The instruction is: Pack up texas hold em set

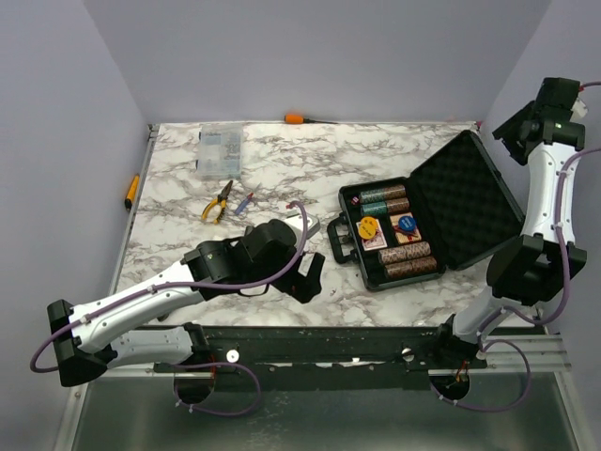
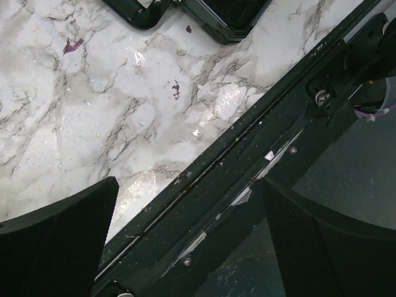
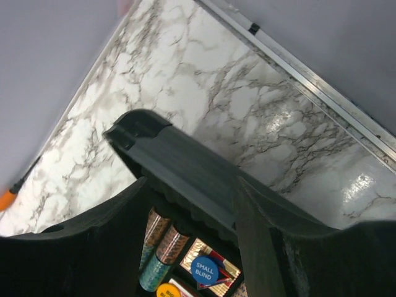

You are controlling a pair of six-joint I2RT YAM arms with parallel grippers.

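At the far left of the table (image 1: pixel 310 155) the clear parts box (image 1: pixel 218 150) and the yellow-handled pliers (image 1: pixel 218 203) lie well apart from the set and have no part in the packing. A small red-and-blue item just beside the pliers is too small to identify, so I cannot say whether it belongs in the case.

The left claw (image 2: pixel 189 201) hangs well above the table's near edge, its fingers (image 2: pixel 59 247) spread wide with nothing between them. It is left of the case and not touching it.

The black case (image 1: pixel 465 193) sits on the right half of the table, lying open with the foam-lined lid leaning back to the right. The filling looks mostly done. The chip stacks (image 1: pixel 406 252) lie in rows at the far and near ends of the base. The two card decks (image 1: pixel 374 241) sit side by side in the middle, with the yellow disc (image 1: pixel 368 225) and the blue disc (image 1: pixel 406 223) resting on them. I cannot make out the red dice in any view, so they may be in a pocket or missing.

The right claw (image 3: pixel 195 195) is raised above the far corner of the lid (image 3: pixel 179 170), with its fingers apart on either side of the rim. It appears to hold nothing.

By my reading, what remains is to swing the lid down over the base and fasten it.
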